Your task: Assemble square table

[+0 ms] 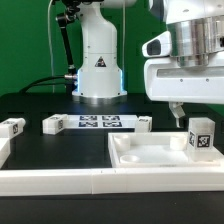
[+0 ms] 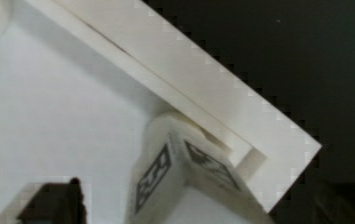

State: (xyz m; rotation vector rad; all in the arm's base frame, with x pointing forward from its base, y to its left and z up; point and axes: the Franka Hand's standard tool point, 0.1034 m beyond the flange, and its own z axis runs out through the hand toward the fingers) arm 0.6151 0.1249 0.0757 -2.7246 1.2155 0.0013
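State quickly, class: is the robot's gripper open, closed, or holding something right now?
Gripper: open, holding nothing; its visible finger stands clear of the short white tagged plastic block leg below it.

No words, brand names or numbers could be read anywhere. A black triangular warning sign (image 1: 100,62) was printed on the white robot base (image 1: 98,82); its symbol was too small to be made out. Black-and-white square tags were borne by the marker board (image 1: 98,122), by the upright leg (image 1: 201,137) on the slab (image 1: 150,157), and by the loose leg (image 1: 12,127) at the exterior view's left. Two of the upright leg's tags were shown blurred in the wrist view.
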